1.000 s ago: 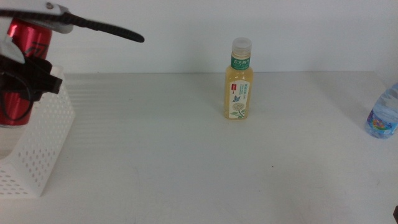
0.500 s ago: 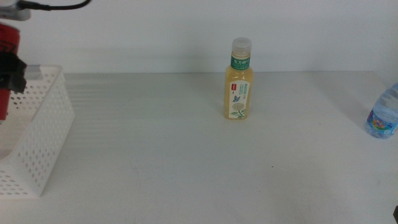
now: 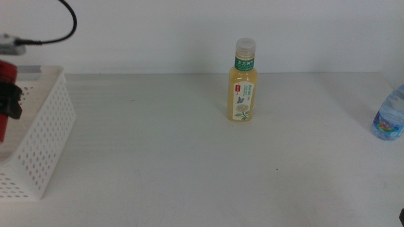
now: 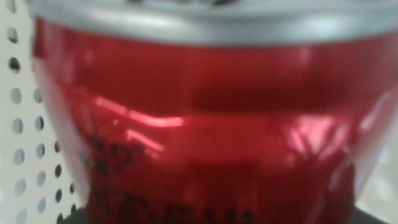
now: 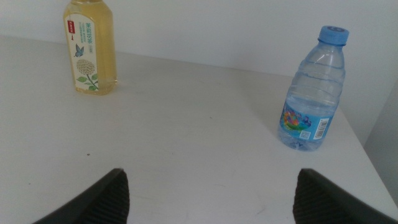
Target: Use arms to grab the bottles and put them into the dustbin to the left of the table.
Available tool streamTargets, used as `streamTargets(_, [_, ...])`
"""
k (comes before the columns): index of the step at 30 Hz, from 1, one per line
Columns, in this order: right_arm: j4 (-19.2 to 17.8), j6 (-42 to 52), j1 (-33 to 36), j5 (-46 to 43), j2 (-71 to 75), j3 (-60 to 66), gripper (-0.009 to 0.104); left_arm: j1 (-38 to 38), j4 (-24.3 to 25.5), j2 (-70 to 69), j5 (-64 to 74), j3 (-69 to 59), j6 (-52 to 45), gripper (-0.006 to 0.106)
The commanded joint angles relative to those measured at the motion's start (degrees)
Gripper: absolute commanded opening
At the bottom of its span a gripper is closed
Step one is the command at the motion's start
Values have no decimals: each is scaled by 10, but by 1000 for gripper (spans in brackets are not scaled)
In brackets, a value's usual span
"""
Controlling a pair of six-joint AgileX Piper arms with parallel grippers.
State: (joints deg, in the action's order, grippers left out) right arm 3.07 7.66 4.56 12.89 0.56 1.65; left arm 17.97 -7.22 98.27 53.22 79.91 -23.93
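Red soda can [image 4: 199,130] is jammed right up against the left wrist camera, filling nearly the whole picture, silver rim at the top and blurry dark print lower down. So it's sitting right in the left gripper's [image 3: 9,104] claw, but honestly the fingers themselves are barely visible there, just a dark strip under the can, so how wide they stand can't be read directly. The can hangs over the dustbin [image 3: 44,135] at the far left of the table [image 3: 189,164], and the middle view catches only a sliver of red and a black bit of the gripper at the picture's left edge, above the basket's open top.

What the wrist view adds: the perforated white wall of the dustbin just beside the can. What the middle view adds: the whole layout, with the tea bottle [image 3: 242,81] upright near the far middle of the table, well apart from the basket, and the water bottle [image 3: 389,115] partly cut off at the right edge.

The right gripper [image 5: 211,193] waits low at the near right, its two dark jaws spread wide with nothing between them. Its camera shows the water bottle in full, blue cap and label, standing upright, and the tea bottle further left with its cap cropped out.
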Motion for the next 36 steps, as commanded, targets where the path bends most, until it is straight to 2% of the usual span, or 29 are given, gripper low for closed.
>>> streamTargets(1, [-4,5,-2,-40,16,-5,72,1,2,-7,-42,23,-1,-5])
streamTargets(7, [-4,5,-2,-40,16,-5,72,1,10,40,-62,23,0,-5])
streamTargets(17, [-4,5,-2,-40,16,-5,72,1,46,93,-54,23,62,-5])
streamTargets(22, [-4,5,-2,-40,16,-5,72,1,47,115,-48,21,62,1])
streamTargets(27, [-4,5,-2,-40,16,-5,72,1,49,124,-47,21,70,22])
streamTargets(30, [-4,5,-2,-40,16,-5,72,0,48,128,-47,21,70,43])
streamTargets(31, [-4,5,-2,-40,16,-5,72,-1,50,130,-47,21,69,68])
streamTargets(34, [-4,5,-2,-40,16,-5,72,-1,53,130,-47,21,69,87])
streamTargets(36, [-4,5,-2,-40,16,-5,72,-1,54,130,-43,21,69,90])
